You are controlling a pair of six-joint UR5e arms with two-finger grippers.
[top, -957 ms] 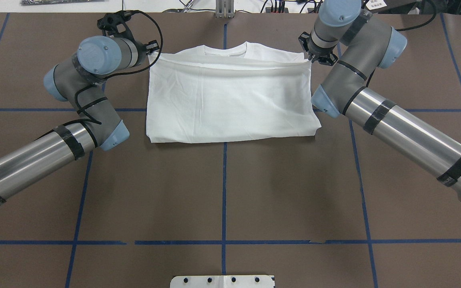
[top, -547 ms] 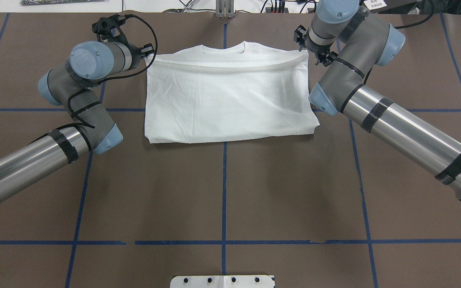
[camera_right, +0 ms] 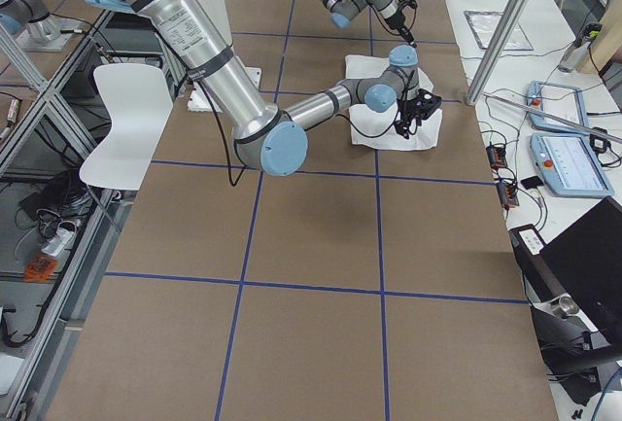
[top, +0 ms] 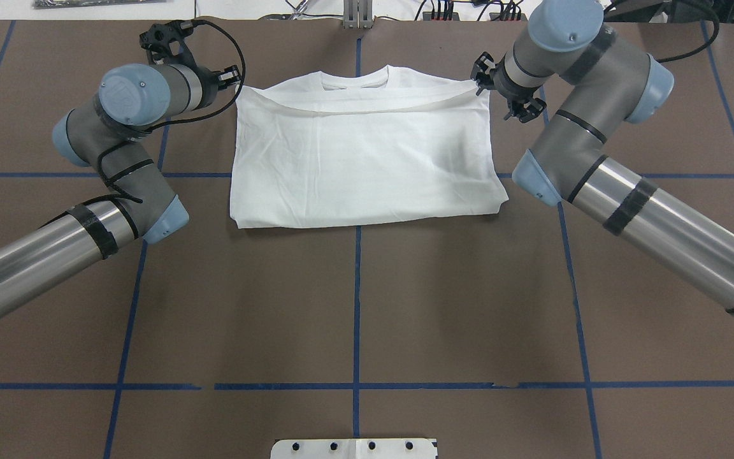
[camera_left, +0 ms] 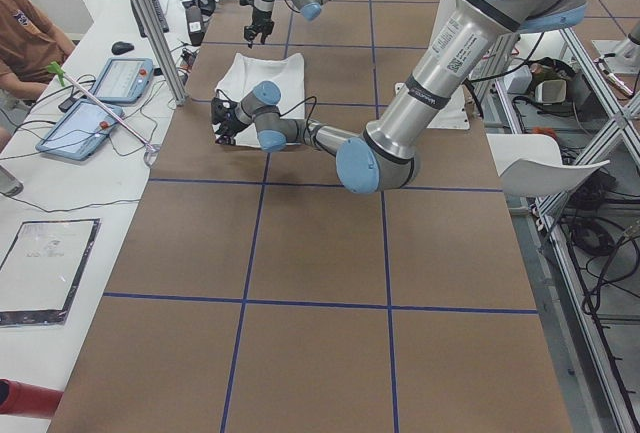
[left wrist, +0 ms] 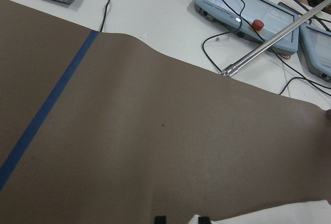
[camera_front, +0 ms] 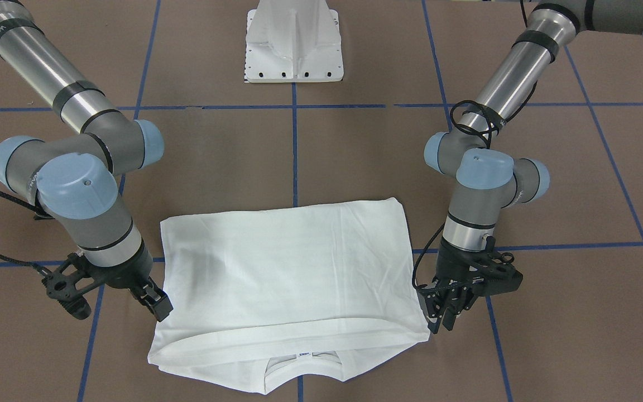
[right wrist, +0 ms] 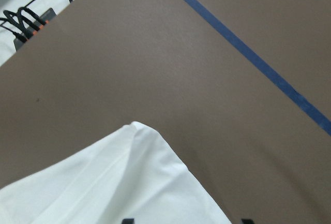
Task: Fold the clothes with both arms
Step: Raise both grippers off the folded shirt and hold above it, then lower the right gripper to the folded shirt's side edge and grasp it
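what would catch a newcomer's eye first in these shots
The white T-shirt, folded flat on the brown table crossed by blue tape lines, stands out first. Next come the silver left arm and right arm bent in from either side, the left pincer and right pincer each at a collar-end corner.

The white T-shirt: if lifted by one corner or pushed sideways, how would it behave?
Likely floppy: the T-shirt lies in flat folded layers with soft creases, its top edge sagging between the far corners. Probably light, being thin cloth. Pushed, it would more likely bunch up than slide whole across the table.
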